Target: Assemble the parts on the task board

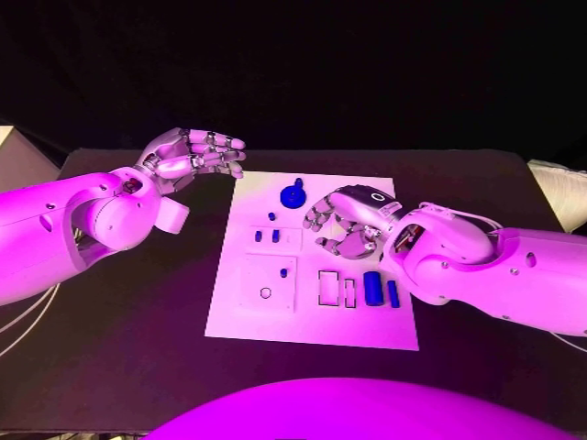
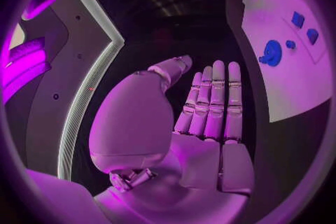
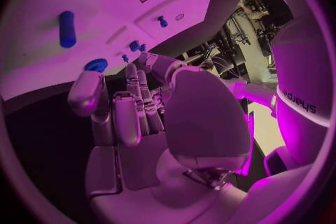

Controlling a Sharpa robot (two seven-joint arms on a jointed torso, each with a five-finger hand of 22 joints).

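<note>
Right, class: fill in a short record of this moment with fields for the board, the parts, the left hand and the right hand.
board: white task board in the middle of the black table
parts: round blue part at the board's far end; blue cylinders near its right edge
left hand: left hand above the table beside the board's far left corner, holding nothing
right hand: right hand over the board, fingers curled, nothing seen in its grasp
</note>
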